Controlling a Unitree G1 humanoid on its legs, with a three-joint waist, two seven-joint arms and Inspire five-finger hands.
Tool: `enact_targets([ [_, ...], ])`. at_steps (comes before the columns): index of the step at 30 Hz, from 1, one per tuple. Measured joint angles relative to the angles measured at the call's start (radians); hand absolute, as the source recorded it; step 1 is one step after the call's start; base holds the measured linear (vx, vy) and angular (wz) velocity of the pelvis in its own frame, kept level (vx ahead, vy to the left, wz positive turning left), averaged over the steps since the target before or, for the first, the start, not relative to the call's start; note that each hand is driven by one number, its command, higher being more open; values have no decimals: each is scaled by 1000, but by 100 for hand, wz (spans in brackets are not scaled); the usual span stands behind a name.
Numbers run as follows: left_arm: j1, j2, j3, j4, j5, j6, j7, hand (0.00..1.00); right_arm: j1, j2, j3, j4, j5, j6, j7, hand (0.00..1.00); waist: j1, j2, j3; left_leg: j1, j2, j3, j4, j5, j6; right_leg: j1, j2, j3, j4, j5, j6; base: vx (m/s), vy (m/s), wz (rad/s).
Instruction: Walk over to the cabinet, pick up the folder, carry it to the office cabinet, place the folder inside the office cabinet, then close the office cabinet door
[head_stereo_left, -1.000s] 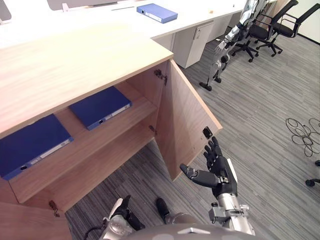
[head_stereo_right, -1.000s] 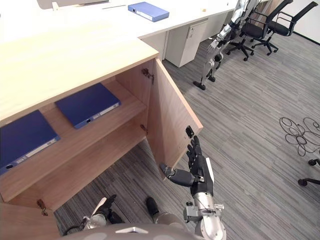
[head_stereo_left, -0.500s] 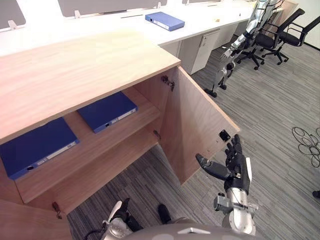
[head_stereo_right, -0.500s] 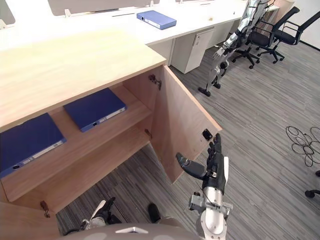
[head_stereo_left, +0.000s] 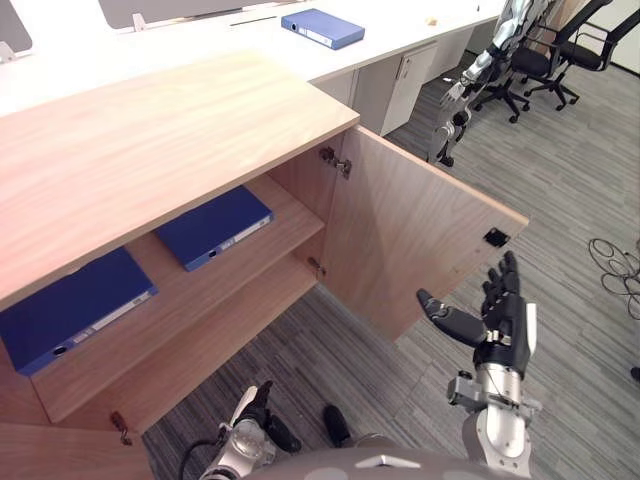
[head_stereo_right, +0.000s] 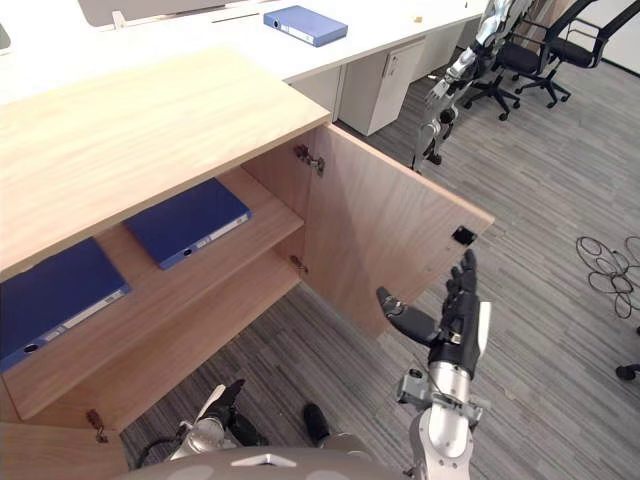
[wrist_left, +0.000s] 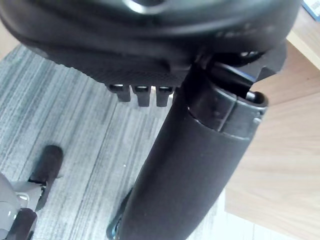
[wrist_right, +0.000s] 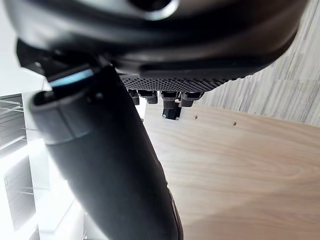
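Now facing the office cabinet (head_stereo_left: 180, 130) from above, with its door (head_stereo_left: 420, 250) standing well out on the hinges (head_stereo_left: 335, 160), inner face toward the head camera. Inside, 2 levels: an upper shelf (head_stereo_left: 295, 215) and a bottom board (head_stereo_left: 180, 340).

On the upper shelf, lying flat: 1 blue folder (head_stereo_left: 215, 226) toward the hinge side, and a second folder (head_stereo_left: 75, 310) further left, apart from the first. Both inside the cabinet, neither in a hand.

Holding the right hand (head_stereo_left: 503, 335) up near the door's free edge, just below the small black catch (head_stereo_left: 495, 237). Fingers straight and slightly spread, thumb stuck out toward the left, gripping nothing. Cannot tell whether the fingertips touch the wood. Looking along that hand in the right wrist view: the same catch just past the fingers (wrist_right: 169, 96), pale door wood beyond.

Hanging the left hand (head_stereo_right: 226, 398) low over the grey carpet (head_stereo_left: 560, 170), in front of the cabinet's lower part. Fingers loose, white back-of-hand cover showing, holding nothing.

Further back, on the white desk (head_stereo_left: 200, 35), a third folder (head_stereo_left: 323, 27), also blue. Under the desk, a white drawer unit (head_stereo_left: 400, 85). Beside it, another humanoid robot (head_stereo_left: 472, 72) next to black office chairs (head_stereo_left: 540, 62).
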Motion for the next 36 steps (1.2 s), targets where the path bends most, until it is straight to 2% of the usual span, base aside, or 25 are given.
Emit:
enact_targets([
  [6, 0, -5, 2, 0, -2, 1, -1, 100, -48, -22, -103, 66, 2, 0, -18, 100, 23, 28, 19, -1, 3, -4, -4, -6, -7, 1, 1, -4, -2, -4, 4, 17, -7, 1],
  [13, 13, -15, 40, -2, -10, 0, -15, 100, -175, -46, -320, 240, 57, 0, -36, 100, 35, 49, 32, -8, 1, -25, -4, -5, -6, 4, -6, -25, -3, -9, 9, 32, -13, 8],
  [17, 36, -17, 70, -20, -20, 0, -33, 100, -280, -50, -446, 381, 157, 0, -63, 100, 43, 60, 32, -12, -1, -31, -4, -6, -4, 4, -10, -30, -7, -9, 9, 28, -9, 5],
  [24, 43, -7, 76, -23, -20, -13, -55, 100, -415, -161, -488, 552, 199, 0, -62, 100, 53, 106, 41, -17, -7, -47, 0, -4, -1, 9, -19, -48, -17, -10, 9, 21, -7, 7],
  [32, 48, 8, 75, -27, -24, -21, -73, 100, -542, -360, -485, 704, 217, 1, -15, 100, 75, 125, 53, -22, -6, -63, 1, -5, 1, 20, -22, -68, -37, -11, 7, 35, -6, 6],
  [36, 48, 13, 67, -36, -25, -26, -75, 100, -576, -424, -465, 750, 232, 5, -1, 100, 75, 128, 55, -28, -7, -82, 1, -5, 1, 21, -22, -92, -38, -11, 7, 31, -5, 12],
])
